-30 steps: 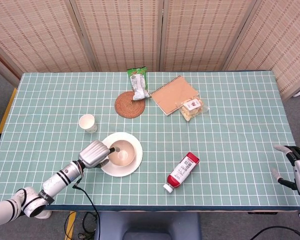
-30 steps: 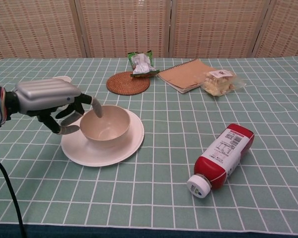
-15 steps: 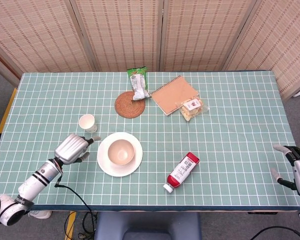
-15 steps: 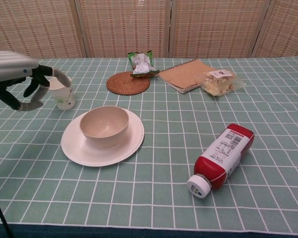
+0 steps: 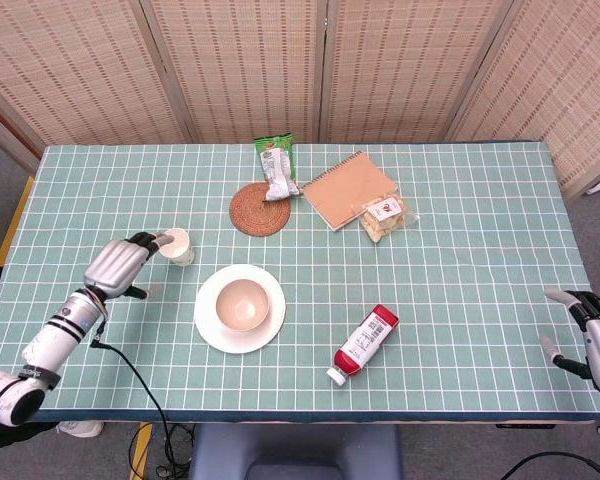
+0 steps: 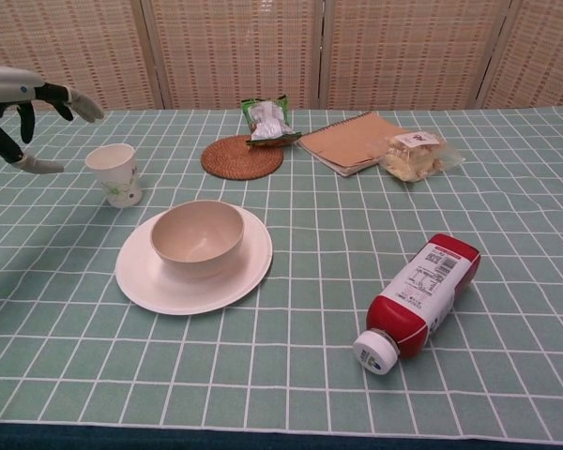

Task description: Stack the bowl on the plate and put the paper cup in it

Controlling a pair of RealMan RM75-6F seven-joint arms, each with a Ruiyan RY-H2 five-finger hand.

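the bowl (image 5: 241,303) sat upright in the middle of the plate (image 5: 209,328), near the front edge of the table (image 5: 460,200) and left of centre, so the stacking step appeared done. the paper cup (image 5: 176,246) stood upright on the cloth to the far left of the plate, apart from it, its mouth open upward. the left hand (image 5: 118,265) hung just left of the paper cup with its fingers (image 6: 79,101) spread and curved toward the cup; in the head view a fingertip lay at the rim, but contact could not be told, and in the chest view the hand seemed clear of it and held nothing. the right hand (image 5: 592,335) lay at the near right edge of the table, fingers apart and empty. judged from its look, the paper cup would be very light, thin-walled and easily crushed or tipped, so a gentle hold across the upper side wall, thumb opposite the fingers, seemed best, with the rim stiffening the grasp. the smooth bowl would take it readily. a sauce bottle (image 5: 366,343) lay on its side right of the plate; a woven coaster (image 5: 255,212), snack packet (image 5: 277,166), notebook (image 5: 346,189) and bagged snack (image 5: 384,218) lay toward the far side.
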